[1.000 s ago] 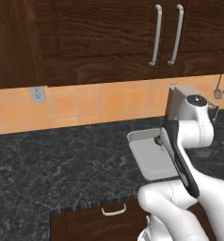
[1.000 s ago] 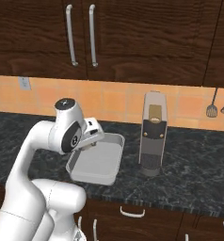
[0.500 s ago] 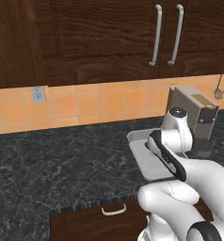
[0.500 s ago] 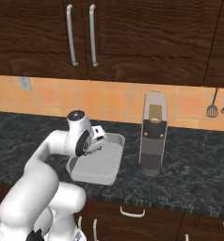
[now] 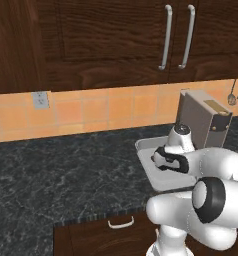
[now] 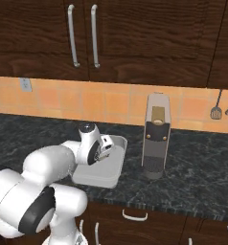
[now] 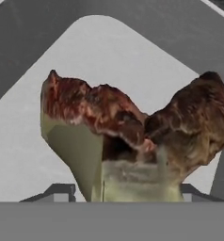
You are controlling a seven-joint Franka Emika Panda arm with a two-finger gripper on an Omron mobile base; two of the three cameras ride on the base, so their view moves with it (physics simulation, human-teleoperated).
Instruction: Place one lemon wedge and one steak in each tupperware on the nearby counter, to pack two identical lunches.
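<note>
Pincer (image 7: 118, 193) of the white arm grips a lumpy brown-and-reddish steak (image 7: 132, 136), its two dark tips at either side of the meat's pale lower edge. Just beneath the steak lies the pale floor of a shallow light-grey rectangular tupperware tray (image 7: 20, 155) with a raised rim. From the base cameras, that tray (image 6: 117, 143) sits on the black, grey-speckled worktop (image 5: 51, 175), with the arm's wrist bent over it. A tall grey coffee machine (image 6: 156, 134) stands just beside the tray, against the orange tiled wall (image 5: 101, 110).
</note>
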